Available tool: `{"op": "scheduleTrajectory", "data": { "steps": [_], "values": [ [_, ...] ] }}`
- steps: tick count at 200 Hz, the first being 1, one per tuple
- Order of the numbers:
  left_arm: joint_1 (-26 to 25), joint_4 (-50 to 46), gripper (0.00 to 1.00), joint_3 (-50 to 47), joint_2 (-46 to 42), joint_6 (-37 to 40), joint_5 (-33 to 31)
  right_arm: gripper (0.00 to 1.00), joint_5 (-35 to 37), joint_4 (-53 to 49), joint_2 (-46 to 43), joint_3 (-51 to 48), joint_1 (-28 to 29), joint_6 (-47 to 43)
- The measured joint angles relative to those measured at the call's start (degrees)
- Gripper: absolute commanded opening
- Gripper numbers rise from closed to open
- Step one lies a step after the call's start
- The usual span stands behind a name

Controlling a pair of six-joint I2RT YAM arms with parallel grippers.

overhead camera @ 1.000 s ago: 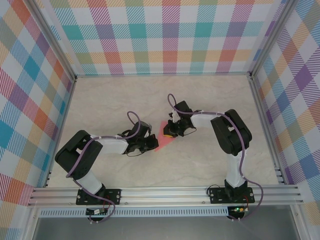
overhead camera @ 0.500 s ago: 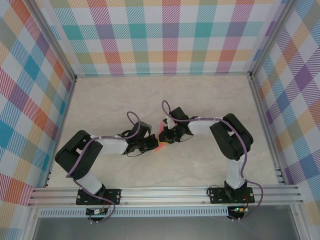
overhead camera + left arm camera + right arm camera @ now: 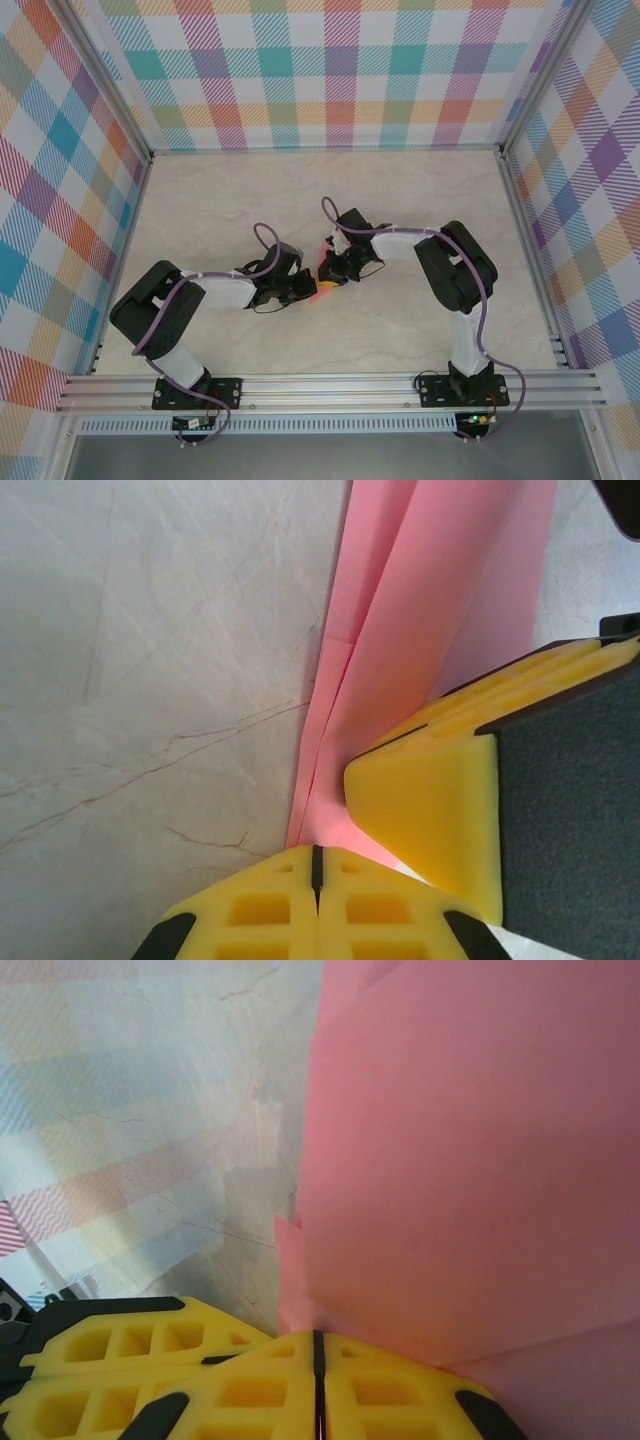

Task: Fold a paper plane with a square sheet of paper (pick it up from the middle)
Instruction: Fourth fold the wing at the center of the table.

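Pinching smooth, creased salmon-pink paper (image 3: 430, 610): yellow left tool (image 3: 316, 856), yellow right tool (image 3: 318, 1341).

Seen from above, the thin salmon-pink folded paper sheet (image 3: 322, 291) lies mostly hidden under the yellow-fingered left claw (image 3: 304, 290) and right claw (image 3: 328, 272); both wrist views cut it off at the top edge.

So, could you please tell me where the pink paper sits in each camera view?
Top external: pink paper is a sliver mid-picture, where the two arms meet.
Left wrist: a folded strip running from top right down to the left gripper.
Right wrist: covers the right half, above the right gripper.
Shared landmark: the pale marbled table, left of it in both wrist views.
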Motion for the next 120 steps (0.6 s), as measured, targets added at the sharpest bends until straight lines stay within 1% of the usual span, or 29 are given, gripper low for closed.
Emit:
{"op": "scheduleTrajectory", "data": {
  "steps": [43,82,120],
  "values": [
    [0.0,0.0,0.0,0.0,0.0,0.0,0.0,0.09,-1.9,0.7,0.9,0.5,-3.4,-1.2],
    [0.0,0.0,0.0,0.0,0.0,0.1,0.0,0.1,-0.3,1.9,1.9,2.2,-7.8,-1.9],
    [0.0,-0.3,0.0,0.2,0.0,0.3,0.1,0.1,0.4,2.2,3.4,4.6,-10.6,-2.3]
  ]
}}
